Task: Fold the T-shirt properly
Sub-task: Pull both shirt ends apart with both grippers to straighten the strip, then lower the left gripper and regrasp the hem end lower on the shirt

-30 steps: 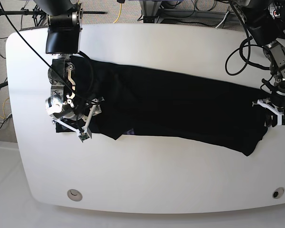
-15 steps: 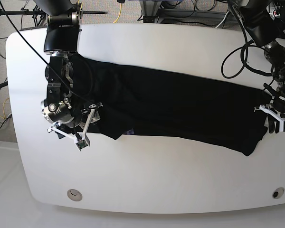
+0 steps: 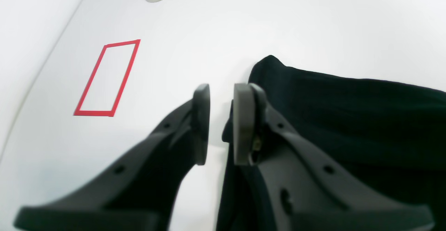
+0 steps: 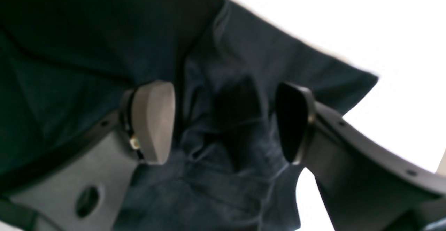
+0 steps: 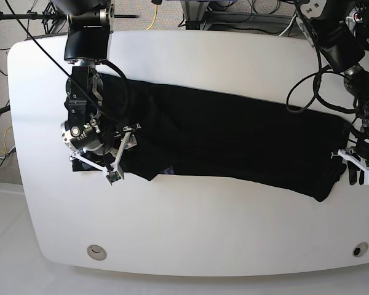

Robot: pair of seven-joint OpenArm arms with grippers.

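I see the shirt [image 5: 234, 138] spread across the white table [image 5: 190, 227]. Left gripper [image 3: 221, 123] at its right edge, fingers nearly together, pinching nothing. Right gripper [image 4: 223, 121] over bunched cloth, fingers spread.

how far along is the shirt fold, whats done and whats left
Done: the T-shirt lies as a long, narrow band across the table, apparently folded lengthwise. In hand: the right gripper is open over bunched cloth at one end; the left gripper stands at the other end, fingers close together with no cloth visibly pinched. Left: folding the band end to end.

black T-shirt [image 5: 234, 138], white table [image 5: 190, 233], red outline [image 3: 107, 78]
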